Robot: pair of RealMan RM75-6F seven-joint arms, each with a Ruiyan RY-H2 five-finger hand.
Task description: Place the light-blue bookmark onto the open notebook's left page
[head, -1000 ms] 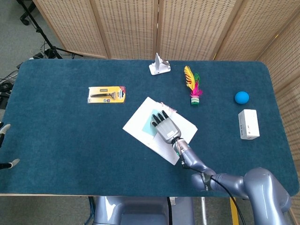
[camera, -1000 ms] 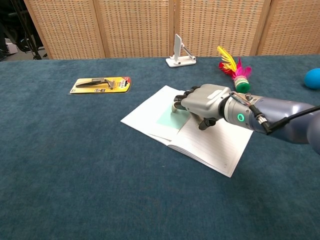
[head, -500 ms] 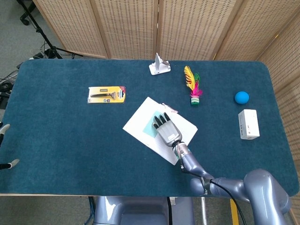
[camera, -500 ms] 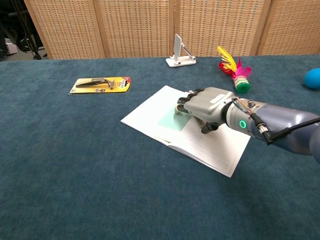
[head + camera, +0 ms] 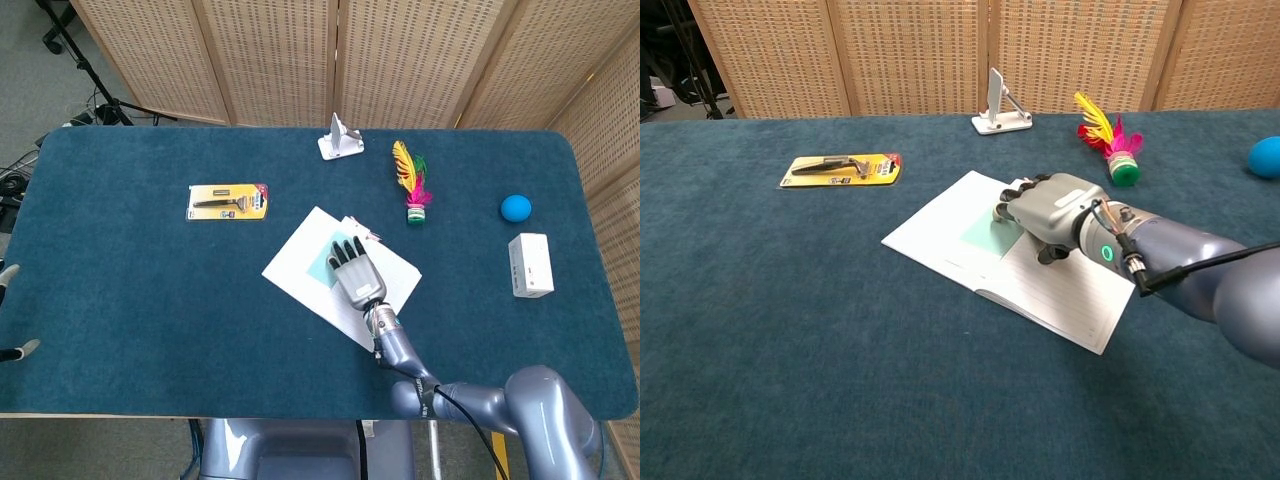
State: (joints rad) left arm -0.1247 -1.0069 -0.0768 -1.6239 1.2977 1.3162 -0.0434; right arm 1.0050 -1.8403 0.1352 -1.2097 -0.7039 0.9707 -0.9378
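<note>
An open notebook [image 5: 300, 270] [image 5: 940, 230] lies in the middle of the blue table. The light-blue bookmark [image 5: 321, 264] [image 5: 982, 231] lies flat on its left page, near the spine. My right hand [image 5: 356, 273] [image 5: 1052, 209] hovers low over the spine and right page, its fingertips over the bookmark's right edge. Whether they touch it I cannot tell. Its fingers are spread and grip nothing. At the far left edge of the head view only two fingertips [image 5: 10, 272] of my left hand show.
A yellow packaged tool [image 5: 229, 201] [image 5: 841, 167] lies to the left. At the back stand a white phone stand [image 5: 340, 138] [image 5: 999, 103] and a feathered shuttlecock [image 5: 413, 185] [image 5: 1110, 139]. A blue ball [image 5: 516, 207] [image 5: 1266, 156] and a white box [image 5: 530, 264] sit at the right.
My right hand has stayed almost in place, and about as much of the bookmark shows. The bookmark stays lying on the left page.
</note>
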